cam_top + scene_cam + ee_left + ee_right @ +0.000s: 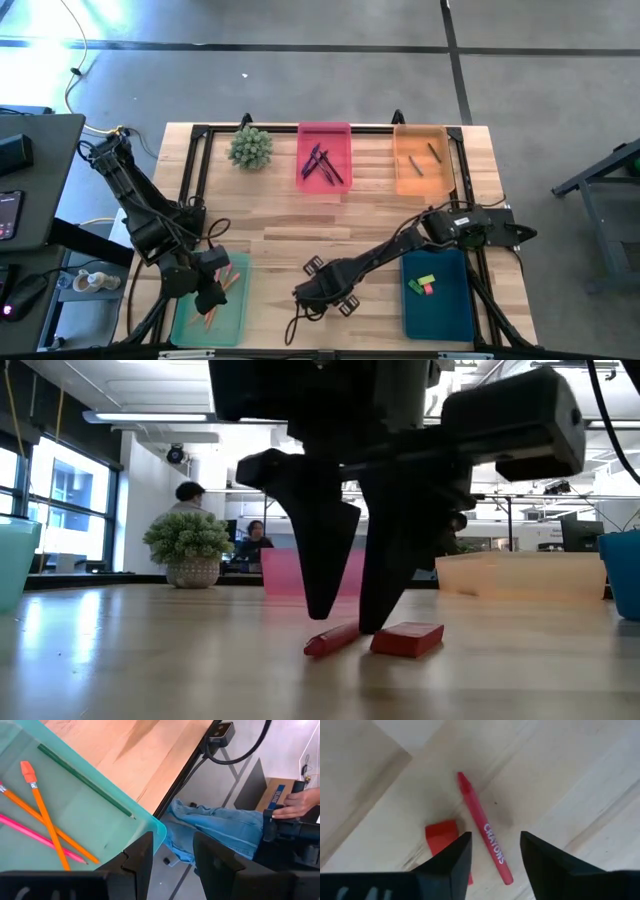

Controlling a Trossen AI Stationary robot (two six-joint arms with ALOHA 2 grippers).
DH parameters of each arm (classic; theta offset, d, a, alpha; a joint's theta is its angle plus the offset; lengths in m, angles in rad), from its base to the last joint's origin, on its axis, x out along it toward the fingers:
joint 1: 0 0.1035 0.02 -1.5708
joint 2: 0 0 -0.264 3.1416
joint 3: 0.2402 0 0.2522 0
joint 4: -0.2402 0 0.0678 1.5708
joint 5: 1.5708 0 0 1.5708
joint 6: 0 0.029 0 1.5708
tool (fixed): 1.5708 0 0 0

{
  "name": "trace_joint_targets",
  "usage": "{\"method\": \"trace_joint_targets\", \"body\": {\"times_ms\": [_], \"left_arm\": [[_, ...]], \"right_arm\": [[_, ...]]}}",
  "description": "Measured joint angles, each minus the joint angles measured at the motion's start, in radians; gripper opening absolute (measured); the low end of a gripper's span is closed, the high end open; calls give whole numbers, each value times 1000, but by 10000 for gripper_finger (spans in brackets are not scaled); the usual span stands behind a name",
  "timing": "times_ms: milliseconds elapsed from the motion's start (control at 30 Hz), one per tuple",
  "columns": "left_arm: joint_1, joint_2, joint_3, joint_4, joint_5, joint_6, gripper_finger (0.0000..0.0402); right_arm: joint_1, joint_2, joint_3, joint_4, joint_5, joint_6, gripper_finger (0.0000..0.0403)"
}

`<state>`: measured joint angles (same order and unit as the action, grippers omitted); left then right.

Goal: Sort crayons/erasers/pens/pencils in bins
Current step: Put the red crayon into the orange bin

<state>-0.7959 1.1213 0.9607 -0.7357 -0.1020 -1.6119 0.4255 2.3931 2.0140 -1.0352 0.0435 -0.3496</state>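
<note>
Pale matt wood table (580, 780), translucent glossy plastic bin (150, 822), paper-wrapped red crayon (485, 830)

Overhead, table-level and two wrist cameras; red crayon (484, 831) shared.

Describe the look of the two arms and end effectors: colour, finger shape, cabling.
Both arms are dark, near black, with jointed links. The left end effector has two flat, matte black fingers with squared tips. The right end effector has the same black finger pair, seen in the low view as wedges tapering downward. Black cables loop beside each arm in the high view. No markings legible.
</note>
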Motion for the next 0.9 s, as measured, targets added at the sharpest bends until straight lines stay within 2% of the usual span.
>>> {"method": "trace_joint_targets", "body": {"times_ms": [367,700,900], "left_arm": [[0,0,-1,0,1,-2,127],[-3,0,-1,0,1,21,127],[-3,0,-1,0,-19,77,127]], "right_arm": [[-1,45,5,-15,-19,64,102],[-1,56,4,-22,-35,196,11],[-2,56,3,-24,-37,259,10]]}}
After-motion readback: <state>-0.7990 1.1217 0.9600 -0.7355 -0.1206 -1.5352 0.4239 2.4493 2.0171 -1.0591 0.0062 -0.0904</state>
